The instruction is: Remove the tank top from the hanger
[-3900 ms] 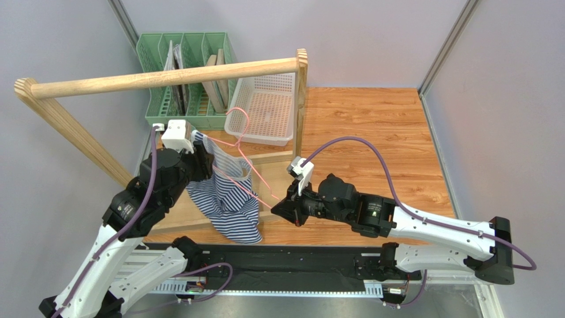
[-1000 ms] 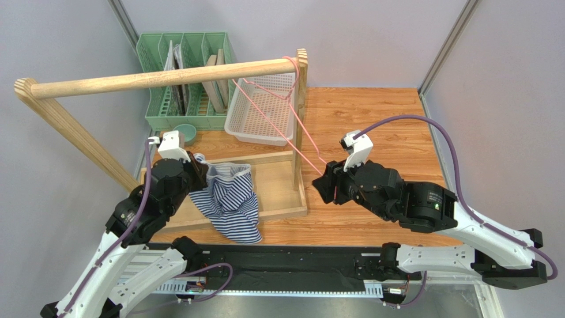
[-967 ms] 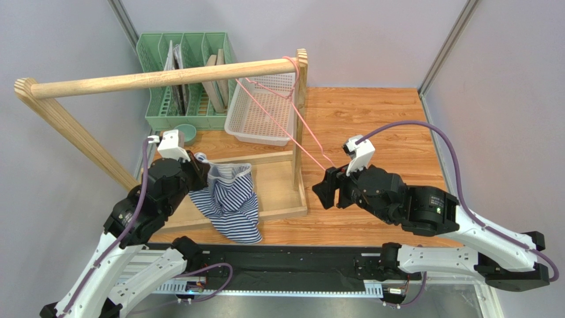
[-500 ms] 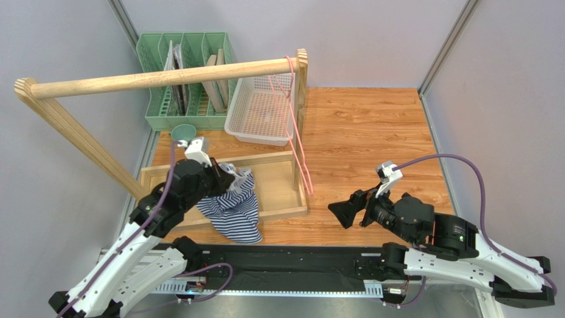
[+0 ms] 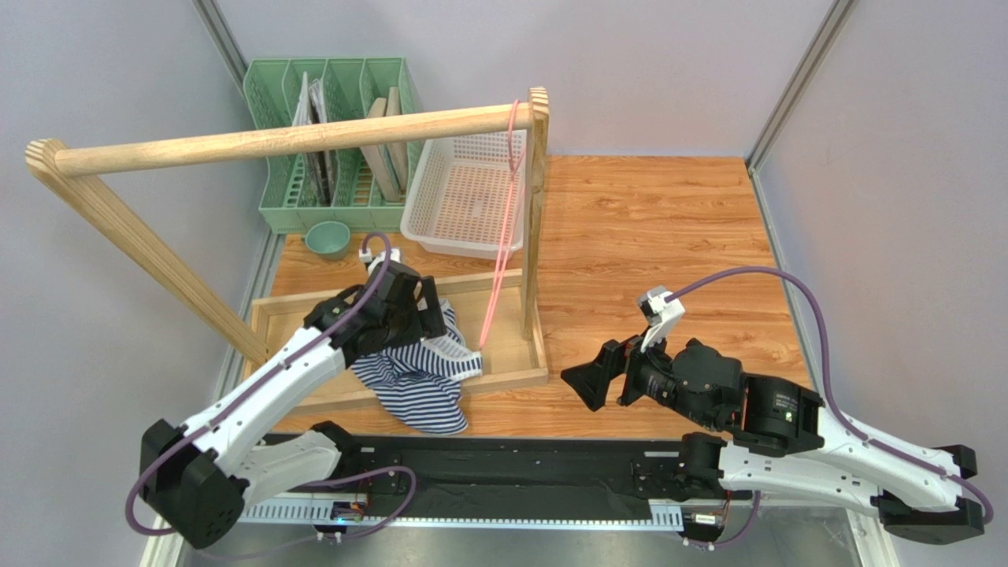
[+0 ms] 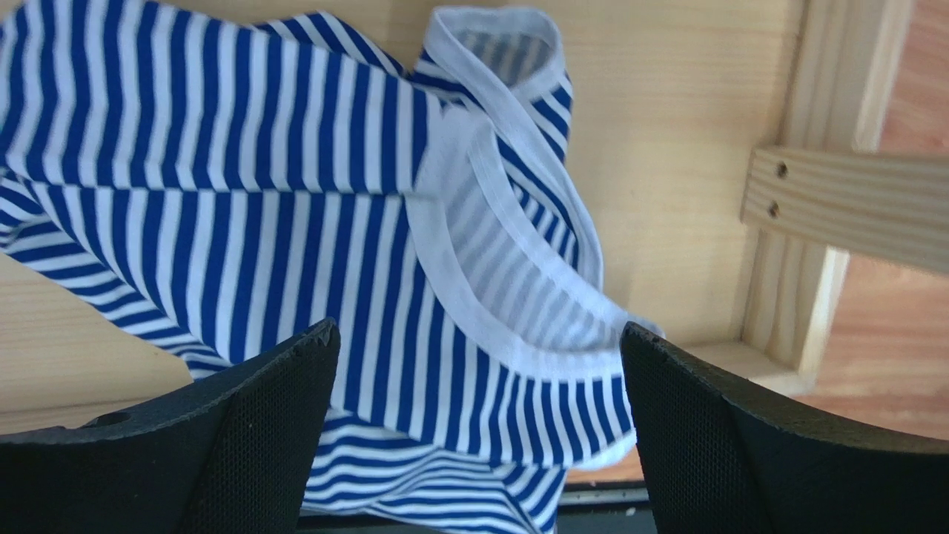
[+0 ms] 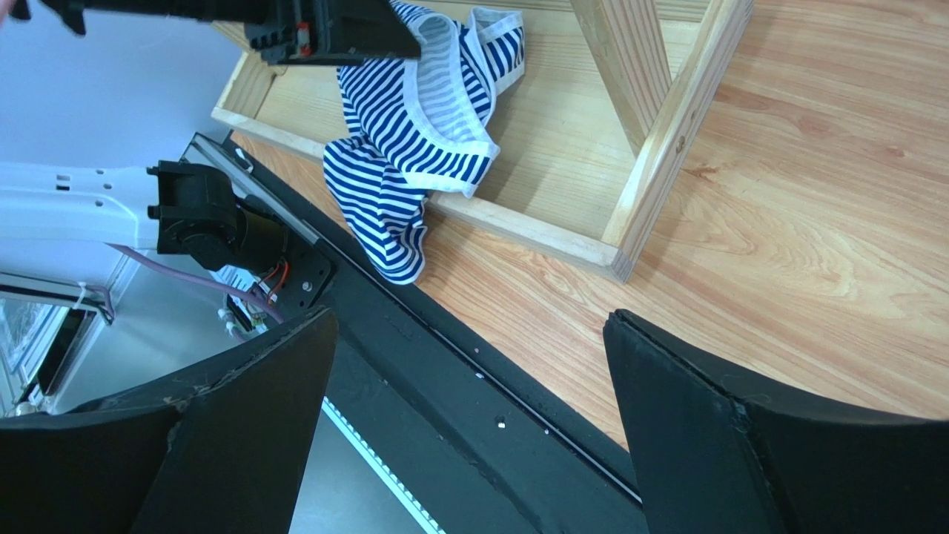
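- The striped navy-and-white fabric tank top (image 5: 417,376) lies crumpled in the shallow wooden tray (image 5: 511,385), lower left of centre in the overhead view. Its hem is draped over the near rim.
- The thin pink wire hanger (image 5: 506,225) hangs bare from the wooden rail (image 5: 296,138), upper centre, apart from the top.
- Left gripper (image 6: 477,345): jaws spread wide just above the fabric, nothing pinched.
- Right gripper (image 7: 468,334): jaws wide, empty, lower right of centre.
- Handling, judged: light, limp, not fragile. Bunching and sagging are expected.
- A hold is best taken on the white-bound neck edge or a raised fold.
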You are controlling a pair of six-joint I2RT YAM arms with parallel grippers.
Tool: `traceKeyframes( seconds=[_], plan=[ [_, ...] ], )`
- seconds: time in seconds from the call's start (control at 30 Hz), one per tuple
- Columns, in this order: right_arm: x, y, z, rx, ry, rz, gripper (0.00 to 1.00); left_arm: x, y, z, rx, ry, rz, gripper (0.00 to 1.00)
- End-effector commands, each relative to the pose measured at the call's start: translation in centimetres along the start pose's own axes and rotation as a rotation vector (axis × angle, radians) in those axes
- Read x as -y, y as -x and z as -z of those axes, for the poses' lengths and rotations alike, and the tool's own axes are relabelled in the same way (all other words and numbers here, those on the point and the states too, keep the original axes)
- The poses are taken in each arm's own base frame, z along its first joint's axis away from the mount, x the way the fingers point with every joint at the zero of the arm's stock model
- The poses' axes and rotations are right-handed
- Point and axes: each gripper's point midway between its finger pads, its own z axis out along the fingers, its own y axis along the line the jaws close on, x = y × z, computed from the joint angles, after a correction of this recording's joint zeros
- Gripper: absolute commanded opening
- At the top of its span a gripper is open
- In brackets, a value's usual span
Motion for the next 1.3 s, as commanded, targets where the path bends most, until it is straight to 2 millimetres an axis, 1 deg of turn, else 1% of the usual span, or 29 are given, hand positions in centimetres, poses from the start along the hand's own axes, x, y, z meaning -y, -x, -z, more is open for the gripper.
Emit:
traceKeyframes(
  seconds=[0.0, 0.07, 0.17, 0.23, 0.27, 0.33, 0.37, 0.43, 0.47, 0.53, 0.57, 0.6, 0.63, 0.7, 0.73, 0.77, 0.8, 0.83, 0.87, 0.9, 0.93, 0.97, 1.0, 1.1, 1.2, 1.27],
  plan=[
    [-0.7, 0.8, 0.0, 0.041, 0.040, -0.018, 0.97, -1.9, 1.0, -1.6, -0.055, 0.143, 0.079, 0.99],
    [-0.7, 1.0, 0.3, 0.051, 0.044, -0.018, 0.97, -2.1, 0.4, -2.3, -0.118, 0.167, 0.115, 0.99],
    [-0.5, 1.1, 0.5, 0.065, 0.046, -0.017, 0.97, -2.0, -1.0, -4.0, -0.205, 0.209, 0.159, 0.99],
    [-0.4, 1.2, 0.6, 0.069, 0.049, -0.016, 0.97, -1.8, -1.7, -4.6, -0.236, 0.222, 0.195, 0.99],
    [-0.4, 1.1, 0.6, 0.069, 0.049, -0.014, 0.97, -1.9, -2.3, -5.3, -0.257, 0.231, 0.199, 0.99],
    [-0.3, 1.1, 0.6, 0.068, 0.048, -0.011, 0.97, -2.0, -3.1, -5.9, -0.283, 0.252, 0.243, 0.99],
    [-0.4, 1.1, 0.7, 0.069, 0.051, -0.012, 0.97, -2.5, -4.1, -6.4, -0.312, 0.284, 0.255, 0.99],
    [-0.3, 1.0, 0.7, 0.069, 0.049, -0.010, 0.97, -2.6, -4.7, -7.1, -0.321, 0.300, 0.294, 0.99],
    [-0.3, 1.1, 0.7, 0.071, 0.053, -0.011, 0.97, -3.0, -5.5, -7.5, -0.336, 0.314, 0.299, 0.99],
    [-0.2, 0.9, 0.5, 0.071, 0.046, -0.009, 0.97, -3.2, -5.8, -8.1, -0.334, 0.313, 0.329, 0.99],
    [-0.2, 0.9, 0.5, 0.070, 0.046, -0.011, 0.97, -3.5, -6.3, -8.2, -0.341, 0.321, 0.352, 0.98],
    [-0.3, 0.9, 0.5, 0.068, 0.050, -0.009, 0.97, -3.8, -6.3, -8.4, -0.341, 0.316, 0.373, 0.96],
    [-0.3, 0.8, 0.5, 0.066, 0.050, -0.009, 0.97, -3.5, -6.2, -8.7, -0.340, 0.291, 0.389, 0.93],
    [-0.3, 0.8, 0.6, 0.067, 0.053, -0.011, 0.97, -3.9, -6.5, -8.8, -0.343, 0.283, 0.418, 0.88],
    [-0.3, 0.8, 0.7, 0.069, 0.055, -0.014, 0.97, -3.7, -6.2, -9.0, -0.330, 0.261, 0.428, 0.84],
    [-0.1, 0.8, 0.7, 0.070, 0.052, -0.014, 0.96, -3.9, -6.4, -8.9, -0.325, 0.249, 0.430, 0.80],
    [-0.1, 0.9, 0.8, 0.077, 0.056, -0.020, 0.96, -3.7, -6.2, -8.9, -0.324, 0.225, 0.444, 0.75],
    [-0.1, 0.9, 0.9, 0.079, 0.059, -0.023, 0.96, -3.3, -5.7, -9.1, -0.300, 0.186, 0.448, 0.65],
    [0.0, 0.8, 0.9, 0.082, 0.055, -0.024, 0.96, -3.4, -5.7, -9.0, -0.285, 0.164, 0.452, 0.59],
    [0.1, 0.8, 0.9, 0.084, 0.054, -0.027, 0.96, -3.0, -5.5, -8.9, -0.284, 0.130, 0.461, 0.56],
    [0.1, 0.9, 1.0, 0.089, 0.057, -0.031, 0.96, -2.7, -5.1, -8.8, -0.257, 0.098, 0.465, 0.44],
    [0.2, 0.8, 1.0, 0.089, 0.055, -0.033, 0.96, -2.6, -4.8, -8.6, -0.244, 0.086, 0.461, 0.35],
    [0.3, 0.8, 1.0, 0.089, 0.054, -0.035, 0.96, -2.7, -4.6, -8.5, -0.232, 0.084, 0.460, 0.18],
    [0.4, 0.8, 1.2, 0.094, 0.056, -0.040, 0.96, -2.4, -4.1, -7.8, -0.216, 0.058, 0.452, 0.00],
    [0.7, 0.6, 1.3, 0.094, 0.050, -0.037, 0.96, -1.8, -3.2, -6.9, -0.186, 0.008, 0.437, 0.00],
    [0.8, 0.7, 1.4, 0.104, 0.047, -0.040, 0.96, -1.0, -2.2, -6.0, -0.144, -0.058, 0.435, 0.00]
  ],
)
